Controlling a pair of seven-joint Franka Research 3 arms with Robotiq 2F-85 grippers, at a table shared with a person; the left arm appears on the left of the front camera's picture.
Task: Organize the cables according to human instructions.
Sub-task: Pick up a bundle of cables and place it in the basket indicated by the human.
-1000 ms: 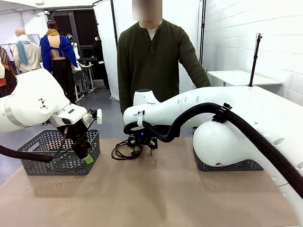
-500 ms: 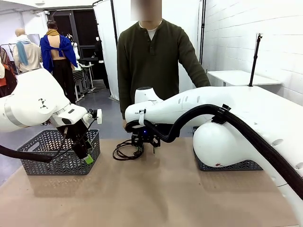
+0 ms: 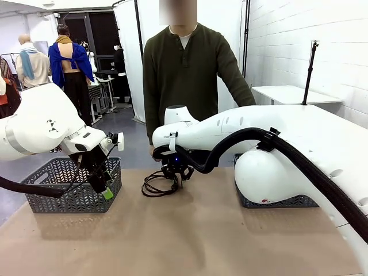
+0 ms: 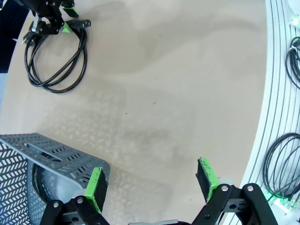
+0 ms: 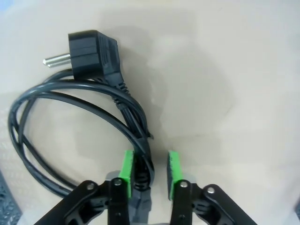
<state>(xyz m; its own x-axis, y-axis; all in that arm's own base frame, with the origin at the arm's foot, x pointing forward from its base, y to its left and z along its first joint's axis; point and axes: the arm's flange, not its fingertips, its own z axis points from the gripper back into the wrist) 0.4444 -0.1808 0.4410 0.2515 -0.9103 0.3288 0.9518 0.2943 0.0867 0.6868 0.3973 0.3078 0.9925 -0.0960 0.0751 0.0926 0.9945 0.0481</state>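
Observation:
A coiled black cable (image 3: 156, 186) lies on the brown table just in front of the person. Its two-pin plug (image 5: 91, 49) points away from the loops (image 5: 70, 91). My right gripper (image 3: 175, 172) reaches across the middle and is down on the coil. Its green pads (image 5: 126, 166) are closing on the cord's connector end (image 5: 139, 164), and that gripper (image 4: 51, 21) shows at the coil (image 4: 56, 63). My left gripper (image 3: 104, 185) hangs open at the left basket's near corner, its jaws (image 4: 151, 183) wide apart over bare table. Another black cord (image 4: 40, 180) lies inside that basket.
A grey mesh basket (image 3: 69, 192) stands at the left, and a second one (image 3: 282, 201) sits at the right behind my right arm. More black cords (image 4: 281, 164) rest on a white ribbed surface beside the table. The person (image 3: 184, 75) stands at the far edge.
My right gripper has shifted slightly right and the cable coil has slid with it. The left arm has not moved.

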